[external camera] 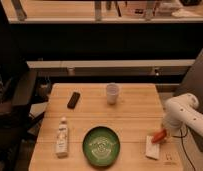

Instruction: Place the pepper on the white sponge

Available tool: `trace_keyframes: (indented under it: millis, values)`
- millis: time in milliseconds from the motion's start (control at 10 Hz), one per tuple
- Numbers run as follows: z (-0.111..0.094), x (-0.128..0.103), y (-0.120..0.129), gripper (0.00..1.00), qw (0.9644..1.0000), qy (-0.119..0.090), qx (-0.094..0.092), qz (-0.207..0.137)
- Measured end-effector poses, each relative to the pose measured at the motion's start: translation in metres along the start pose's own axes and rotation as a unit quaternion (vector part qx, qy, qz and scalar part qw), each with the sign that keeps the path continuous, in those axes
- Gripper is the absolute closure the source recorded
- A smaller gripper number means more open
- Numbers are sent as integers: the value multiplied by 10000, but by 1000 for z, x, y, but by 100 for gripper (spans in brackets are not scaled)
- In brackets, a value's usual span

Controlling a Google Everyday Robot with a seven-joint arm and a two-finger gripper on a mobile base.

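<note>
The small orange-red pepper (157, 136) lies tilted at the far right corner of the white sponge (152, 149), a flat white pad near the table's front right edge. My gripper (164, 131) is at the end of the white arm (184, 111) that comes in from the right, right at the pepper's upper end. Whether the pepper rests on the sponge or hangs just above it does not show.
On the wooden table (130, 117): a green plate (101, 145) at the front middle, a white bottle (62, 137) at the front left, a black remote (73, 100) at the back left, a white cup (112, 93) at the back middle. A dark chair (15, 100) stands to the left.
</note>
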Motion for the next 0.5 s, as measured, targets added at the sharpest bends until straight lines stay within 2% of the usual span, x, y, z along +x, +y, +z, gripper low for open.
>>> trace_keyframes:
  millis: [500]
  values:
    - [3,-8,7,98,10000,-3,-45,-9]
